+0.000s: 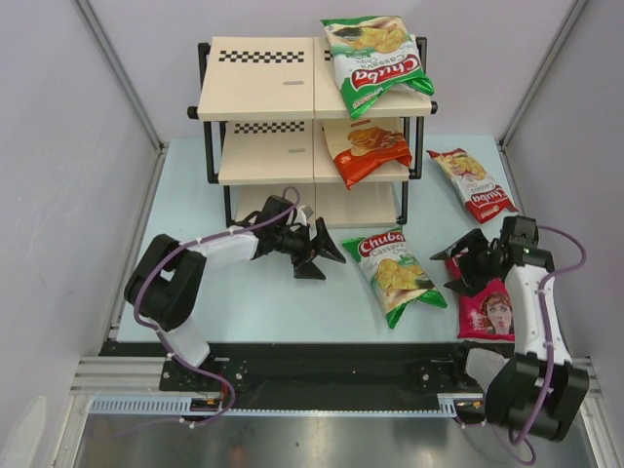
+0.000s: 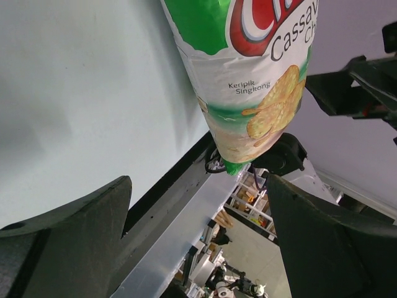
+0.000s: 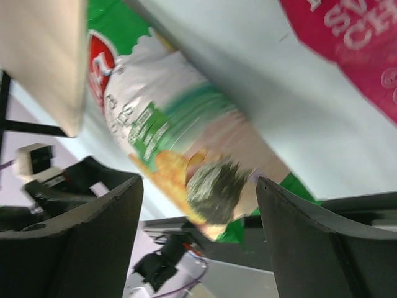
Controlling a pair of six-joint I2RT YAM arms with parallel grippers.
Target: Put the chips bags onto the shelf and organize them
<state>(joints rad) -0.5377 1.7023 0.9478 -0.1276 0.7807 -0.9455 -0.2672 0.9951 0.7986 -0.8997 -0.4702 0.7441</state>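
The shelf (image 1: 255, 80) stands at the back. One green-and-white Chuba bag (image 1: 375, 60) lies on its top tier at the right. The orange cassava bag (image 1: 366, 148) lies on the middle tier. A second Chuba bag (image 1: 395, 273) lies flat on the table between my grippers and shows in the left wrist view (image 2: 254, 68) and the right wrist view (image 3: 180, 149). My left gripper (image 1: 317, 255) is open and empty just left of it. My right gripper (image 1: 458, 268) is open and empty just right of it, beside the magenta bag (image 1: 487, 314). The red-and-white bag (image 1: 472, 182) lies right of the shelf.
White walls with metal corner posts enclose the pale blue table (image 1: 244, 292). The black rail (image 1: 322, 363) of the arm bases runs along the near edge. The shelf's beige board (image 3: 40, 62) shows at the left of the right wrist view.
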